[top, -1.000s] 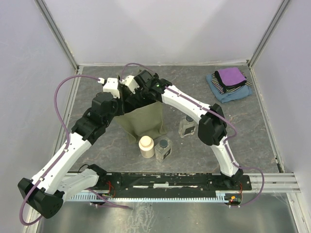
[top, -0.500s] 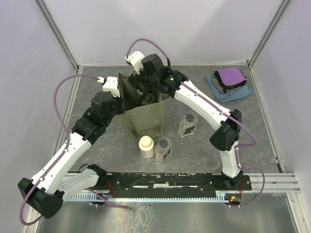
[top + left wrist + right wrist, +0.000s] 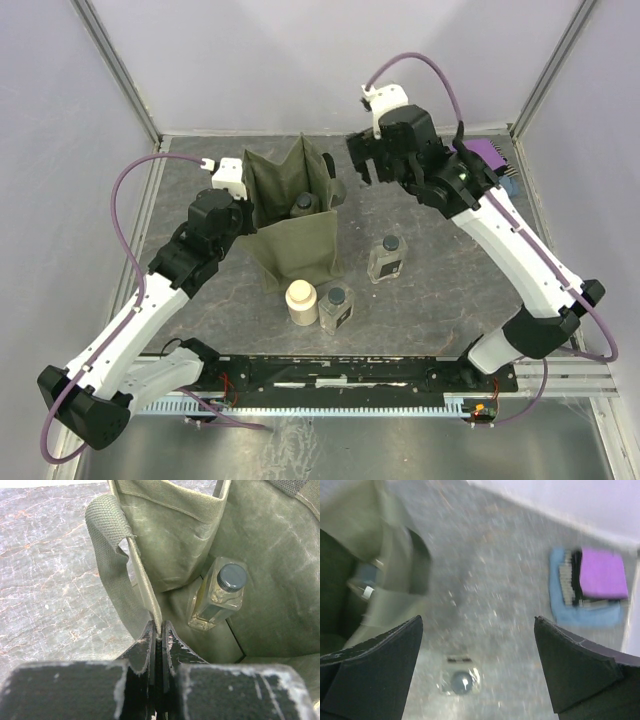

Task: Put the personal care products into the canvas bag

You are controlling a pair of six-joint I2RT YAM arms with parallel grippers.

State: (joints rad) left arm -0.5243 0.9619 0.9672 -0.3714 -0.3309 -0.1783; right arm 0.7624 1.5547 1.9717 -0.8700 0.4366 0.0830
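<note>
The olive canvas bag (image 3: 300, 240) stands open in the middle of the table. My left gripper (image 3: 247, 205) is shut on its left rim (image 3: 145, 587), holding it open. One clear bottle with a dark cap (image 3: 220, 595) lies inside the bag and also shows in the top view (image 3: 303, 205). Two more bottles (image 3: 388, 258) (image 3: 337, 307) and the cream jar (image 3: 301, 301) stand on the table in front of and right of the bag. My right gripper (image 3: 378, 165) is open and empty, raised to the right of the bag. The right wrist view shows one bottle (image 3: 461, 680) below it.
Folded blue, striped and purple cloths (image 3: 600, 585) lie at the back right corner, partly hidden by the right arm in the top view (image 3: 492, 150). White walls and metal rails (image 3: 555, 260) bound the table. The bag's handle (image 3: 107, 555) hangs outside the left rim.
My right gripper has risen out of the bag and swung up and to the right, empty. The bottle inside the bag is now in sight. The left arm has not moved.
</note>
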